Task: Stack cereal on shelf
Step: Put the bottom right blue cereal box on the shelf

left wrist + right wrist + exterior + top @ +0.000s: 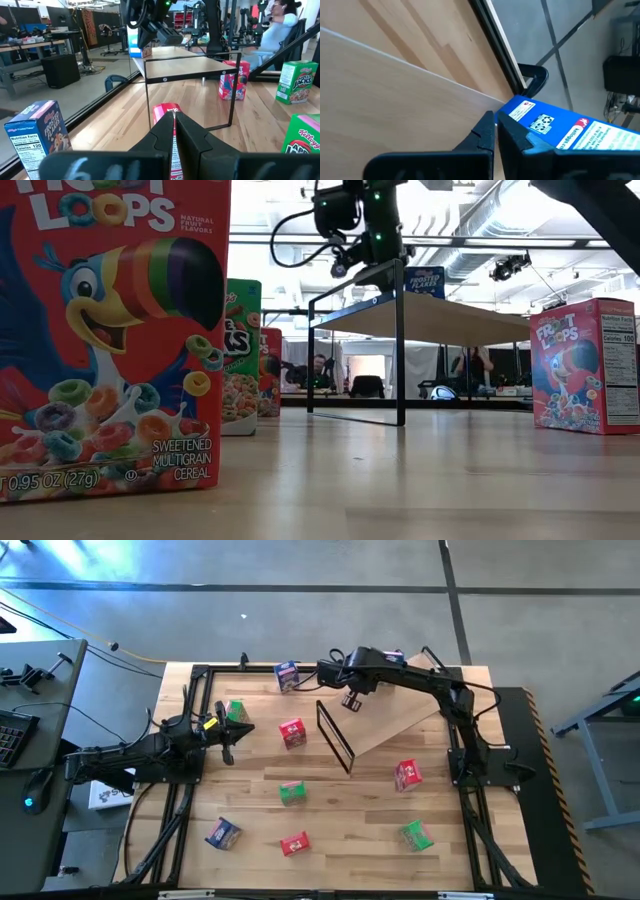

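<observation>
On the table (250,815), boxes ring the shelf (400,715); both arms' jaws shut, empty.

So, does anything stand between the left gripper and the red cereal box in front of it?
Nothing visible does. Only bare tabletop lies between the left gripper and the red box. A green box stands off to the side, and the shelf stands beyond the red box.

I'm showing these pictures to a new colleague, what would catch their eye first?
Probably the scattered cereal boxes, above all the red box filling the low view's near left. Next, the tilted wooden shelf on its black wire frame at the table's far side, with the right gripper shut above its raised edge.
</observation>
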Controlling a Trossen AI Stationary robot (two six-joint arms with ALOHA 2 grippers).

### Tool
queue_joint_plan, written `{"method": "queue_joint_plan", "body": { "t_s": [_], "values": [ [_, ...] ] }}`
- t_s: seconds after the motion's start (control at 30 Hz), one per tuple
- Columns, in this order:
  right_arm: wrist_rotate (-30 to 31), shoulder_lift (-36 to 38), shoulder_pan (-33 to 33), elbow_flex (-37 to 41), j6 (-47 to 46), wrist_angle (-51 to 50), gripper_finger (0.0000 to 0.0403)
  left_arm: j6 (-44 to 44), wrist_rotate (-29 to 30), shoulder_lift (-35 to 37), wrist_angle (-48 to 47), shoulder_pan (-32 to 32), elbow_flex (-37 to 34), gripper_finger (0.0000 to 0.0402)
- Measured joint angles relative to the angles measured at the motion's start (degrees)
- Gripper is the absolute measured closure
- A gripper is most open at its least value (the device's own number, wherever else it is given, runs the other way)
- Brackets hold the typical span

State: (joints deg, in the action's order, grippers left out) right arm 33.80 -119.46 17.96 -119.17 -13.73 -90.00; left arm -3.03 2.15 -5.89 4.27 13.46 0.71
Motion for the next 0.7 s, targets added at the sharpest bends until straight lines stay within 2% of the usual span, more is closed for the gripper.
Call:
{"method": "queue_joint_plan", "body": {
  "t_s": [0.47,0.6,0.7],
  "values": [
    [-2.7,0.1,-1.2,0.0,-1.1,0.0,0.0403,0.9,0.0,0.0,-0.1,0.0,0.0,0.039],
    [-10.4,1.6,-2.7,-1.3,1.1,-0.1,0.0403,0.9,0.0,0.0,-0.1,0.0,0.0,0.039],
    [-12.5,2.5,-3.3,-5.6,3.5,-0.1,0.0403,0.9,-0.2,0.0,-0.1,0.0,0.0,0.039]
  ]
}}
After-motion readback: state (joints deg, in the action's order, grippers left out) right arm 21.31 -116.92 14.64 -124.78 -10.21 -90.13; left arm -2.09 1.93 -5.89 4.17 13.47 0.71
